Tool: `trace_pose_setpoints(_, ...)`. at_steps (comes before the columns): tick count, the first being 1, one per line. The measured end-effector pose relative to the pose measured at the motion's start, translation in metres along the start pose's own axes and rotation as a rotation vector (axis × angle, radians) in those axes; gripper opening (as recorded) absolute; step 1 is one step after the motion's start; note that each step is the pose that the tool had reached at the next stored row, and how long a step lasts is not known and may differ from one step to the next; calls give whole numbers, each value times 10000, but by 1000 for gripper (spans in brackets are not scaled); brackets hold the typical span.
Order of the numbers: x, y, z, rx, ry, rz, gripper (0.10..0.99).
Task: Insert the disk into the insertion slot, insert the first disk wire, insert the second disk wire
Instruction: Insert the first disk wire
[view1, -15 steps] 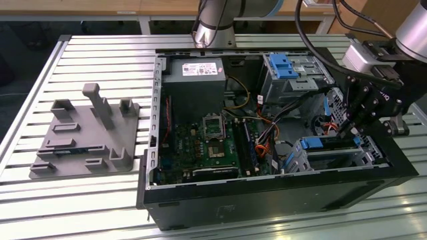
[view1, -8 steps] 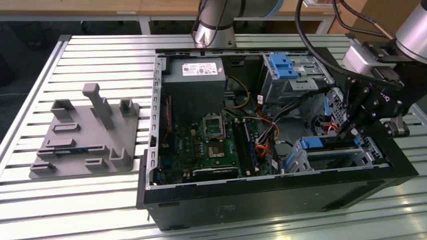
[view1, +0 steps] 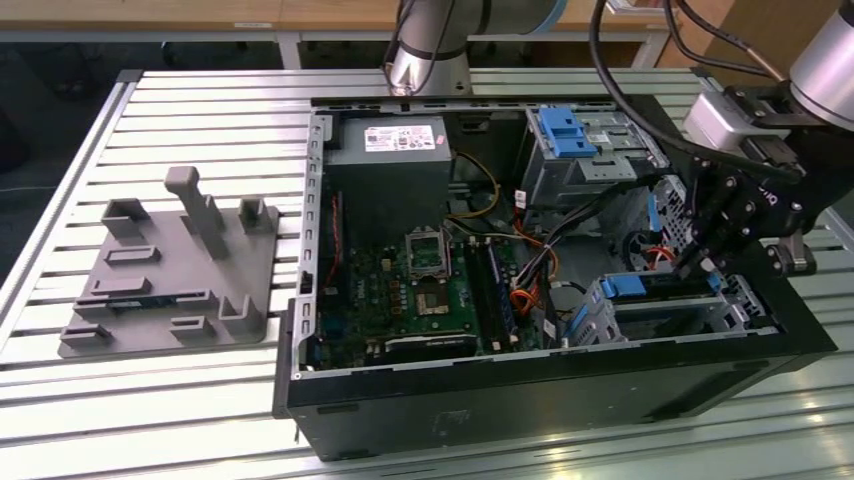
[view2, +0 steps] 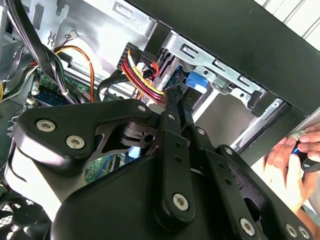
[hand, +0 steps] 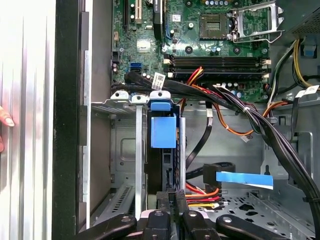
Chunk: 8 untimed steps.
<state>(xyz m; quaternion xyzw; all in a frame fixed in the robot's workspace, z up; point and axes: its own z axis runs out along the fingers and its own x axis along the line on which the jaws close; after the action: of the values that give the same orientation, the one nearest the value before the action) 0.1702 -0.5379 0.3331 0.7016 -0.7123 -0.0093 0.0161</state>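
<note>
The disk, framed by its blue carrier (view1: 622, 288) (hand: 163, 131) (view2: 196, 80), sits inside the insertion slot (view1: 731, 312) (hand: 121, 102) (view2: 222, 67), a low metal cage at the case's front corner on the exterior view's right. My black gripper (view1: 697, 262) (view2: 175, 97) (hand: 170, 197) hangs at the disk's rear end. Its fingers are pressed together on the plug of a disk wire (view2: 145, 80) (hand: 202, 192), a red, yellow and black bundle. The plug's meeting with the disk is hidden behind the fingers.
The open computer case (view1: 534, 390) lies on a slatted table. A taller bay with a blue clip (view1: 567, 130) stands behind. Black cable bundles (hand: 250, 120) cross the motherboard (view1: 427, 290). A person's hand (view2: 295, 150) rests outside the case wall. A grey fixture (view1: 167, 270) sits on the exterior view's left.
</note>
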Motion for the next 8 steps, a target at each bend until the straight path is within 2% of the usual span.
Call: trace_pose_setpoints(8,11,-3,53,2,14,0,165)
